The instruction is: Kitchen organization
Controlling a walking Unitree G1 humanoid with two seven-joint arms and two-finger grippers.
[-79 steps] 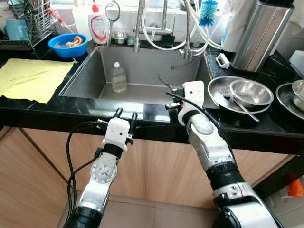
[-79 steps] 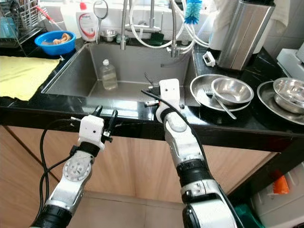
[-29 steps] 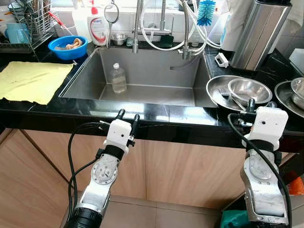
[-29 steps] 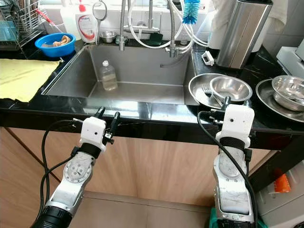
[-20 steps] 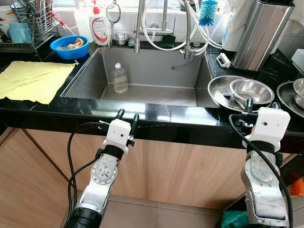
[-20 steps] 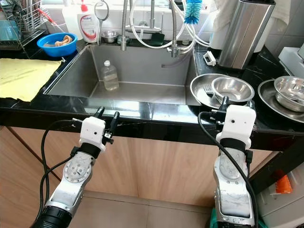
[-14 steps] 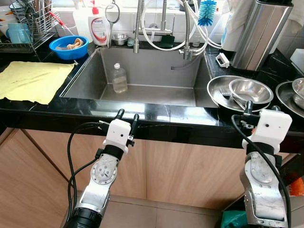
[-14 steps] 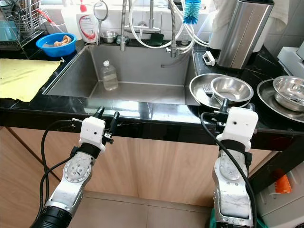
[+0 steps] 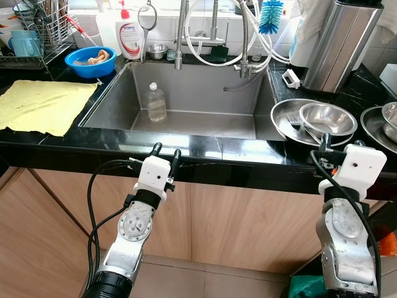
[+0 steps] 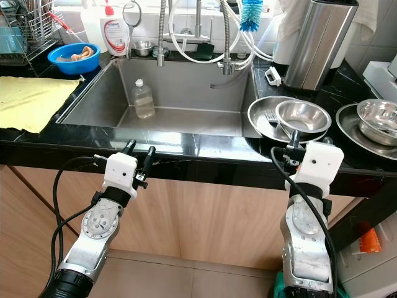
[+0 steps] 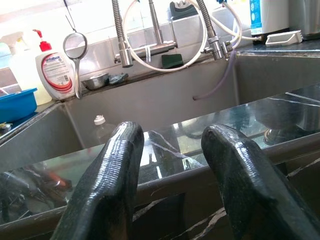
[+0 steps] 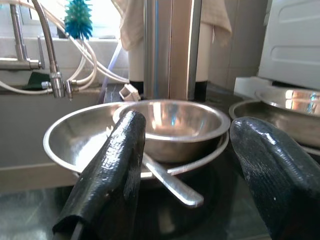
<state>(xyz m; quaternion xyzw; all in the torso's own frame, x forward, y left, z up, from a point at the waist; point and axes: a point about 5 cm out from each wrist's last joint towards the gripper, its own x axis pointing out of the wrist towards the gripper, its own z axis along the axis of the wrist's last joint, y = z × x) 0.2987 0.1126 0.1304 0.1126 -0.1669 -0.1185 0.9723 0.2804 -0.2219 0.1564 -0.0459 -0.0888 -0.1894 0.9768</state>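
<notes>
Running across the room is a black marble countertop [image 9: 205, 149] over pale wood cabinet fronts [image 9: 248, 217], with a stainless sink [image 9: 186, 93] sunk into it. A clear plastic bottle [image 9: 155, 102] stands upright in the sink basin, and coiled spring faucets [image 9: 181, 34] rise behind it beside a blue bottle brush [image 9: 271, 15]. On the counter to the left lie a yellow cloth [image 9: 43, 104], a blue bowl [image 9: 90, 60], a white soap bottle [image 9: 129, 34] and a wire dish rack [image 9: 37, 28]. To the right, a steel bowl [image 9: 327, 119] sits in a wider steel plate [image 9: 286, 121] with a utensil [image 12: 170, 182] resting across it, near a tall steel canister [image 9: 341, 40]. The left gripper [image 9: 165, 150] hangs at the counter's front edge, fingers spread and empty. The right gripper [image 10: 294, 138] is just before the steel plate, its fingers [image 12: 115, 165] parted and holding nothing.
</notes>
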